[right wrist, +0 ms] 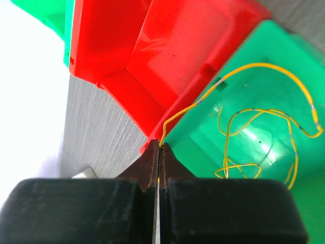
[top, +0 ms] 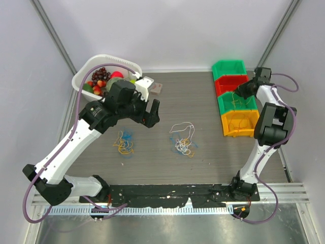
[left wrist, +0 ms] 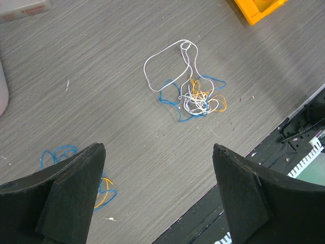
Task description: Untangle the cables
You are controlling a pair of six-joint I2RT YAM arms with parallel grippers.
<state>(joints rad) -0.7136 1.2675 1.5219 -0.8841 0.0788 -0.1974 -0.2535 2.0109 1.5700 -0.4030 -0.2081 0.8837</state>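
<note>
At the far left of the surface (top: 203,107), a white basket (top: 84,76) of fruit is being left in the back corner, out of the working area. Just beside it, the left fingers (top: 154,107) are being held wide apart and empty above the surface and angled toward the middle. From that pose they seem to be getting readied for a reach into the loose cords. Below them, a small tangle (top: 123,144) of blue and yellow cables is being left flat on the surface. Well apart to its right lies a larger tangle (top: 184,142) of white, blue and orange-yellow cables. One white loop (left wrist: 152,66) is being let sprawl clear of the knot, which probably makes it the easiest strand to draw out. Farther right, a row of bins is apparently being used to receive freed cords: a green bin (top: 228,68) at the back, then a red bin (top: 228,84), a second green bin (right wrist: 264,152) and a yellow bin (top: 238,124). At the edge of the second green bin, the right fingers (right wrist: 151,162) are being pressed together on the end of a yellow cable (right wrist: 254,66). Its coils are already being cradled inside that bin, so the pinch is probably being used only to guide the last stretch in.
</note>
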